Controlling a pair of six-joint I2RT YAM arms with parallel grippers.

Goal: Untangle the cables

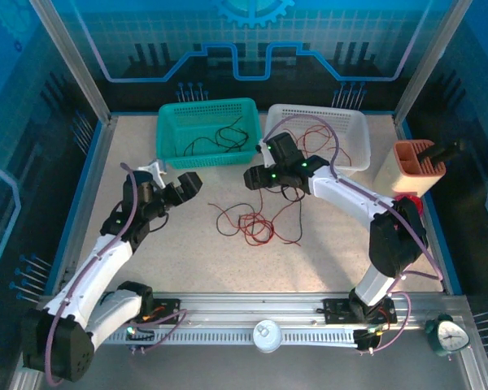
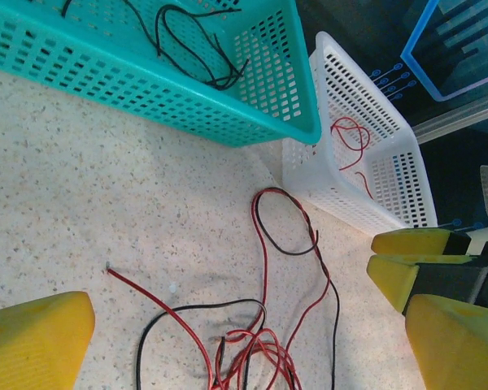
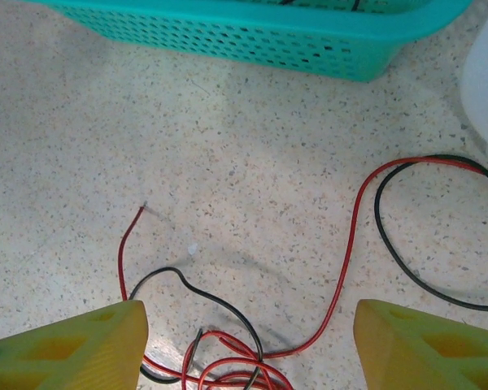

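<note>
The cables lie as a loose tangle of thin red and black wires on the speckled table, between the two arms. My left gripper hovers to the left of the tangle, open wide, with the cables on the table between and beyond its yellow fingers. My right gripper hangs above the tangle's far side, open, its fingers on either side of the cables below and touching none. More cables lie in the teal basket. A red one lies in the white basket.
The teal basket and the white basket stand side by side at the back. A tan holder with a black tool stands at the right. A small clock and a white disc sit by the near rail.
</note>
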